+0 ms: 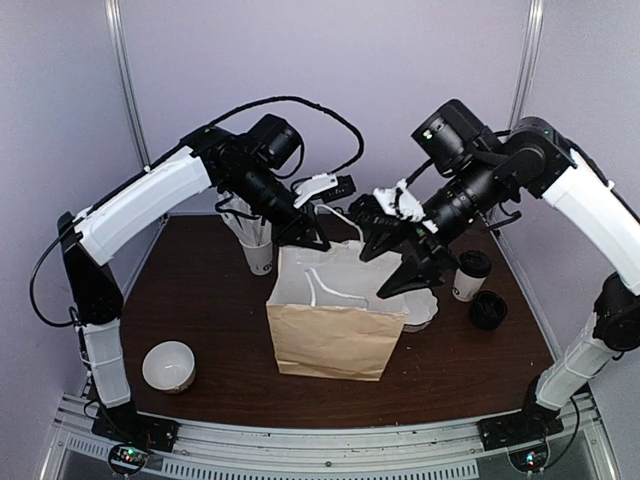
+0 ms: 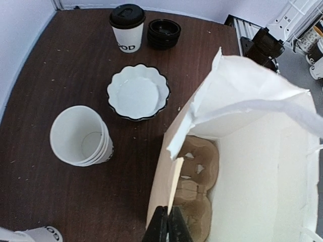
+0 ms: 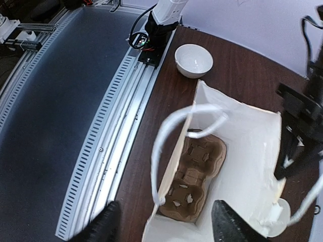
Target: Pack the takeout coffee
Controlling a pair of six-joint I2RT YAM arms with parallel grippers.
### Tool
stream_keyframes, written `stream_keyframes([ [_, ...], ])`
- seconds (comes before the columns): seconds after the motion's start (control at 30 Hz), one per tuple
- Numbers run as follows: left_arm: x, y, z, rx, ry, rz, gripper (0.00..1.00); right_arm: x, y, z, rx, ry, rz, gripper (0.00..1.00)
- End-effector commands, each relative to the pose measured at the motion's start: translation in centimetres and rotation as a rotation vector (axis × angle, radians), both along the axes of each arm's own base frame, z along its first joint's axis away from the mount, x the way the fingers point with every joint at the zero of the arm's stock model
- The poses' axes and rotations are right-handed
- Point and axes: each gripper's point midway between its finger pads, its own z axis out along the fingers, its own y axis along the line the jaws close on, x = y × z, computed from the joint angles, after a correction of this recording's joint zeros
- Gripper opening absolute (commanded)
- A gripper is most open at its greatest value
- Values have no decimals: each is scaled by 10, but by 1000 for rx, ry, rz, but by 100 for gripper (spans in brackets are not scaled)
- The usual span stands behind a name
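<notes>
We could read only a fragment. In the left wrist view, the takeout coffee bore dark capitals ending in "OD" low on its white wall, with the start of the word turned out of sight. From the top camera, that print was too small to read. A white object at the lower-left edge carried dark marks we could not make out.
</notes>
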Motion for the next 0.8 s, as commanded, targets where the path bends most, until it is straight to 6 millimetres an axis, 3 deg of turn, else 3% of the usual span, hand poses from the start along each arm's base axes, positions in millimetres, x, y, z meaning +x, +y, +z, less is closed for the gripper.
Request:
stream_keyframes([
  [0.0, -9, 31, 69, -75, -223, 49, 0, 8, -44, 53, 152, 18, -53, 69],
  [0.1, -11, 39, 62, -19, -323, 79, 0, 29, -61, 54, 183, 35, -137, 70],
  [0.23, -25, 41, 42, 62, -382, 64, 0, 61, -76, 36, 175, 43, -273, 70],
  [0.47, -44, 43, 13, 145, -452, 91, 0, 73, -83, 21, 163, 53, -332, 70],
  [0.77, -101, 40, 31, 57, -465, 87, 0, 81, -84, 13, 143, 54, -354, 70],
])
